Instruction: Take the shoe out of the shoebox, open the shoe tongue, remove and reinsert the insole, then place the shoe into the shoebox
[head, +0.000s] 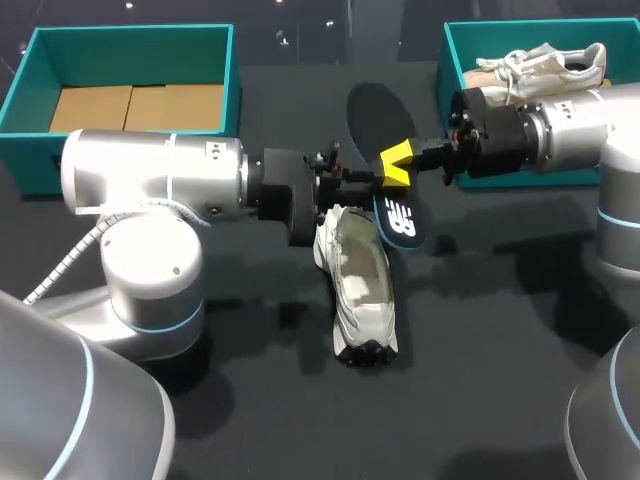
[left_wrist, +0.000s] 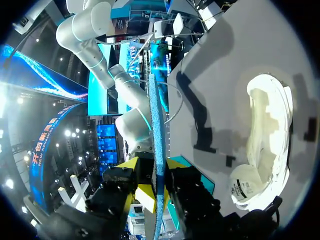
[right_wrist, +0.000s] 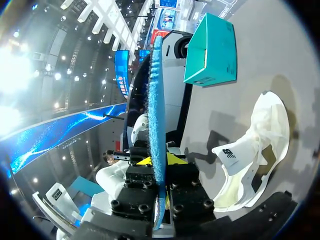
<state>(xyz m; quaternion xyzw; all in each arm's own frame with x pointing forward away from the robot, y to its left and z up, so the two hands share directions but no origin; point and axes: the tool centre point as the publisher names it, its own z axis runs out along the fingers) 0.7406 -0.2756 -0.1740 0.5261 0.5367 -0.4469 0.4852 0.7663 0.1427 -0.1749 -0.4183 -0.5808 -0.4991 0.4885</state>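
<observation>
Currently left claw (left_wrist: 152, 172) and right claw (right_wrist: 159, 167) are both clamping insole (head: 400, 218) over shoe (head: 358, 280); mismatched pulling risks slipping.

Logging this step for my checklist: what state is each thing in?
insole: out of the shoe, held above the table
shoe: on the table, insole out
left gripper: shut on the insole
right gripper: shut on the insole
left box: open, no shoe inside
right box: open, second shoe inside
</observation>
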